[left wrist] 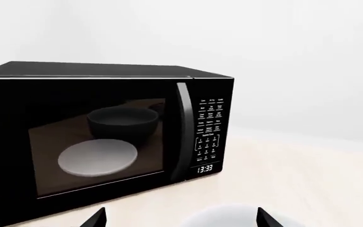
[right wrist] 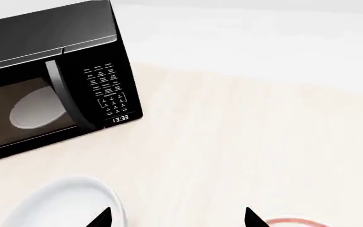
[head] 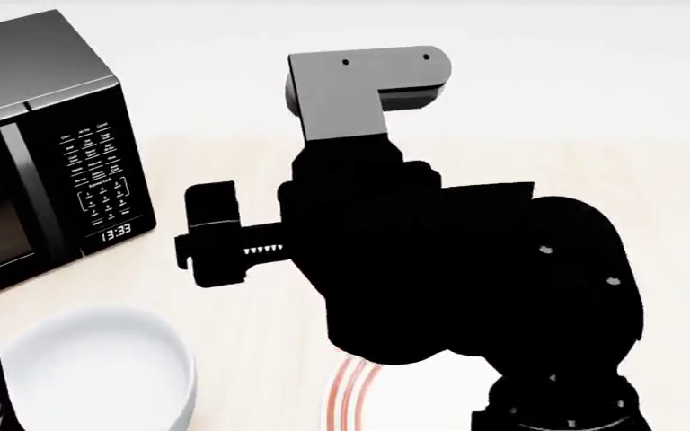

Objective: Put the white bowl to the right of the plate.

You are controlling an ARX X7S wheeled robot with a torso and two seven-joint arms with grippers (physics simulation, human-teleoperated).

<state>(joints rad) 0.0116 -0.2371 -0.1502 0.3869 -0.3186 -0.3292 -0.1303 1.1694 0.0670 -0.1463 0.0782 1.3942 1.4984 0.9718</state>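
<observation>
Bench (right wrist: 245, 142): one pale wood-grain surface that carries everything in view
Microwave (head: 33, 153): one, black, door closed, clock reading 13:33, at the far left of the head view; a pale disc shows through its door glass
Right arm (head: 441, 260): a large black mass filling the middle of the head view and hiding part of the plate
White bowl (head: 105, 373): one, deep and glossy, standing on the bench at the lower left of the head view, in front of the microwave and to the left of the plate
Plate (head: 351, 395): one, a good part of its left side, red-ringed rim and white middle, shows below the right arm; another bit of rim shows at the edge of the right wrist view
Left gripper (left wrist: 181, 218): fingertips spread wide with the bowl's rim showing between them; whether they touch it cannot be told, and nothing looks to be held
Right gripper (right wrist: 178, 217): fingertips also set well apart, over bare bench between bowl and plate, holding nothing
Progress: by the look of it, nothing is done yet; the bowl sits on the wrong side of the plate
Left to do: grasp the bowl, carry it across past the plate, set it down on the plate's right
</observation>
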